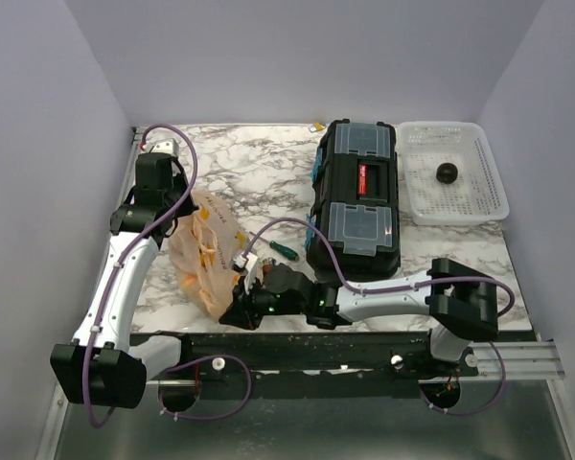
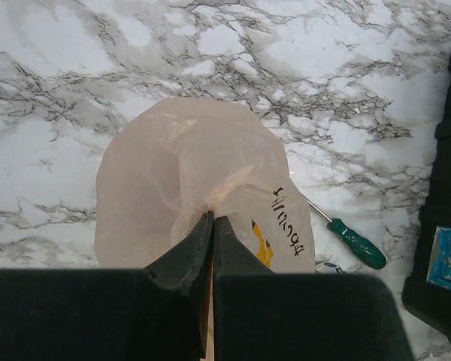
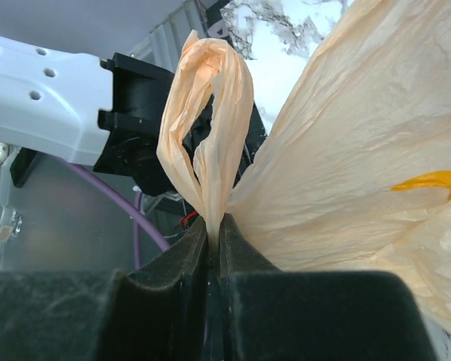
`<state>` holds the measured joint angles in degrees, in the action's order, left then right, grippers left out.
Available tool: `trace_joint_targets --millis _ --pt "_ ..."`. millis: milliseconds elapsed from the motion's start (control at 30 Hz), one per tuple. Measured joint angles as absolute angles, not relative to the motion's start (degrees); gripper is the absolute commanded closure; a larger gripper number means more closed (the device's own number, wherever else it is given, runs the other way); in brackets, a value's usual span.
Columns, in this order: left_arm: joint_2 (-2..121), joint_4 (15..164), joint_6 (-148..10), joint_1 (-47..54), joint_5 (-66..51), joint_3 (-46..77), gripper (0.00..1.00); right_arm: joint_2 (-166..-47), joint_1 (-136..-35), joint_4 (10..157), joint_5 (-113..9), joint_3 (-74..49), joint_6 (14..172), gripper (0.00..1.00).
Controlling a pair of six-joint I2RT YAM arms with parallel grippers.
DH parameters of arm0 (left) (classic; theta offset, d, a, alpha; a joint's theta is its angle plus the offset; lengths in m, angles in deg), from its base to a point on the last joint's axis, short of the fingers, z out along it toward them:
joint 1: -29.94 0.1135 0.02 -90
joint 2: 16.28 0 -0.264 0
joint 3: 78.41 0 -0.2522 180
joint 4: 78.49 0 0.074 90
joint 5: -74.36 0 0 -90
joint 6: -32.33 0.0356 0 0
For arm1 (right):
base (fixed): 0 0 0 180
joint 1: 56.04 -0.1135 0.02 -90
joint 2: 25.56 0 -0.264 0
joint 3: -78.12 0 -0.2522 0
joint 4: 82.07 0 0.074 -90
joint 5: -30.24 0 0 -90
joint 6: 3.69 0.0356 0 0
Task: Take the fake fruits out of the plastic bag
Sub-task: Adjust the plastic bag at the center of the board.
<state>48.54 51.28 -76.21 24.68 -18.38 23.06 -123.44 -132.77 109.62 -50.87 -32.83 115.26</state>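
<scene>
Marble surface (image 1: 259, 182) carried the plastic bag (image 1: 201, 264), long axis running far to near. I had the left pincer (image 2: 213, 219) clamped on its far end, the right pincer (image 3: 214, 224) on its near handle.

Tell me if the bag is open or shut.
Cannot tell: the bag shows no mouth. The left gripper pinches gathered film; the right gripper pinches its handle loop.
</scene>
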Motion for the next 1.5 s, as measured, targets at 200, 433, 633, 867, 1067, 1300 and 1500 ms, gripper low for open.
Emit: trace_joint_targets --millis 200,433,633,867,1067,1300,1500 --pt "48.5 51.3 -76.2 24.7 -17.9 23.1 1.0 -120.6 -132.8 110.2 -50.7 -35.2 115.2 0.89" --pt "48.4 51.2 -76.0 24.7 -17.7 23.6 1.0 -117.5 -132.8 112.5 -50.7 -40.7 116.9 0.9" --pt "48.1 51.2 -75.0 24.7 -17.3 23.6 0.99 -116.4 -132.8 116.2 -51.1 -44.5 120.3 0.85" --pt "46.0 51.5 -73.6 24.7 -15.7 23.6 0.29 -115.0 -133.3 112.2 -53.3 -43.9 121.4 0.63" --pt "38.3 48.1 -76.7 24.7 -16.8 22.7 0.25 -110.3 -133.7 103.2 -61.9 -39.7 120.9 0.44" --pt "13.4 46.6 -82.5 24.7 -19.1 31.0 0.25 -107.9 -133.7 94.1 -72.5 -32.3 119.9 0.17" --pt "5.5 46.8 -86.1 24.7 -17.9 42.1 0.26 -109.0 -133.7 90.6 -76.6 -26.8 117.4 0.04"
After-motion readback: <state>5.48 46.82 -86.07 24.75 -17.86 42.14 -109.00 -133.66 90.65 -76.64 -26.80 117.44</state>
